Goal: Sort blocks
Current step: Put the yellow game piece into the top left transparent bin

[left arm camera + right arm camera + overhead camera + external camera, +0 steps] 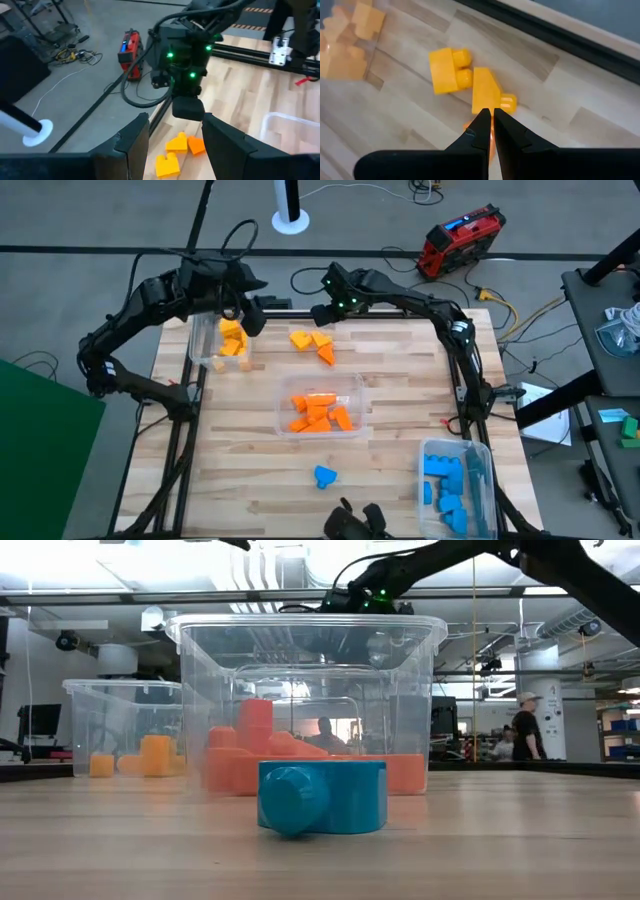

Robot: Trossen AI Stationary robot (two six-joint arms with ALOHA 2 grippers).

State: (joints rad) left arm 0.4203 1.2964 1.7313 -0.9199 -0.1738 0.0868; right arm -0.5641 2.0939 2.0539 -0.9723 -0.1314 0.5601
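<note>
Blocks are spread around the clear middle bin [355, 385], which stands near the centre of the wooden table [240, 480] and holds the orange blocks [318, 413]. A lone blue block [324, 476] lies on the bare wood just on the near side of that bin; in the low view it lies right in front of the bin's wall [322, 797]. Beyond the middle bin, towards the far edge of the table, three loose blocks lie together: two yellow blocks [308, 339] and one orange block [327, 355] touching them.

To the far left of the middle bin stands a second clear bin [198, 340] with the yellow blocks [233, 340] in it. To its near right, at the table's corner, a third clear bin [482, 465] holds the blue blocks [446, 480].

Over the yellow bin hangs the left gripper [174, 137], its two fingers spread wide apart with nothing between them. Above the loose trio hangs the right gripper [490, 131], its fingers drawn almost together, only a thin slit between them, gripping nothing; their tips point down at the yellow wedge [486, 93], with the other yellow block [446, 71] just beside it.

A person [524, 730] stands in the room far behind the middle bin.
</note>
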